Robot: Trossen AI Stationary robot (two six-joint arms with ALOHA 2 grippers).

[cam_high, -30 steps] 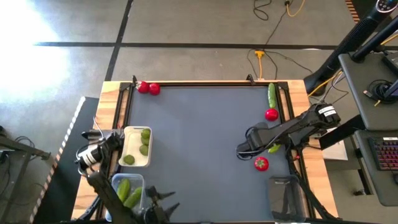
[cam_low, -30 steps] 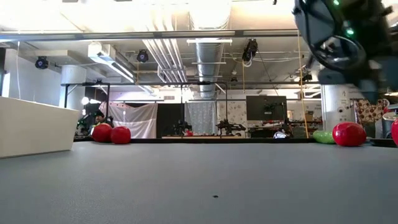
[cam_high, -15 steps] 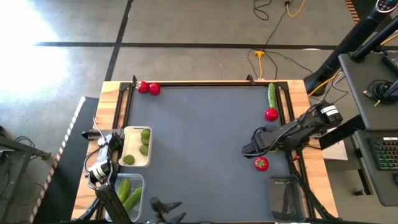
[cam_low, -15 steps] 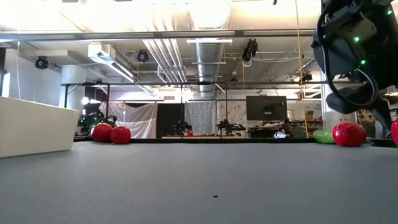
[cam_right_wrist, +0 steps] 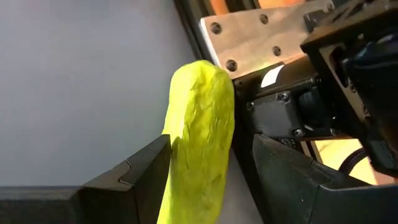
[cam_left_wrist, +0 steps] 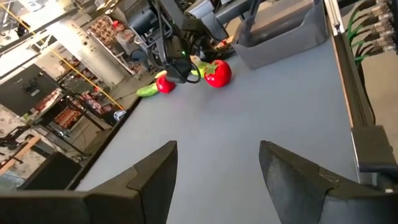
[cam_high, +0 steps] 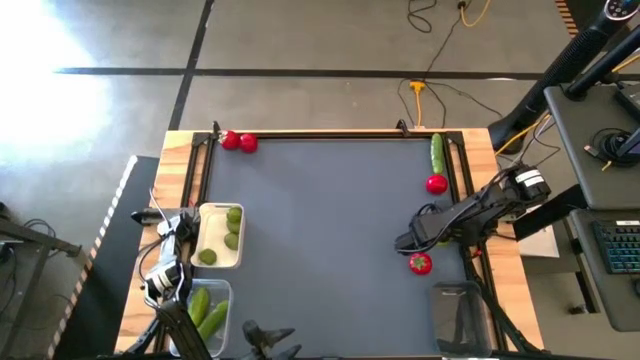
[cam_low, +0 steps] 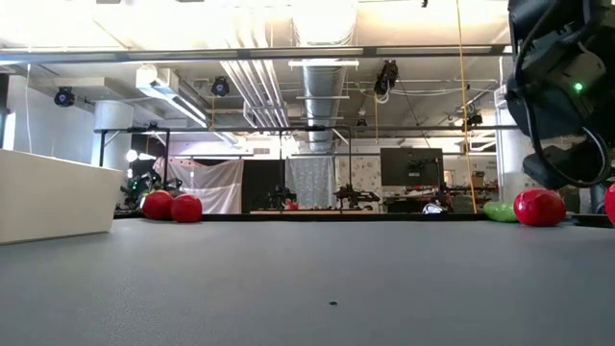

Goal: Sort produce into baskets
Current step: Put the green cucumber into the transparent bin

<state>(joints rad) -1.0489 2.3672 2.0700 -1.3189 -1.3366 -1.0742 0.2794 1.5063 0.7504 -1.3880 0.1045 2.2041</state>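
A yellow-green cucumber is seen between the fingers of the right gripper, near the table's right edge; the fingers stand beside it with small gaps showing, so whether it is gripped or only straddled cannot be told. For a sound pick, the jaws are best centred on the cucumber's middle and closed fully before any lift. A red tomato lies just near of the gripper and another just far of it, so a straight vertical lift is judged safest. The raised right rail is close; the wide grey mat to the left is free for travel toward the clear tub of cucumbers at the near left. The left gripper waits there, jaws apart and holding nothing.
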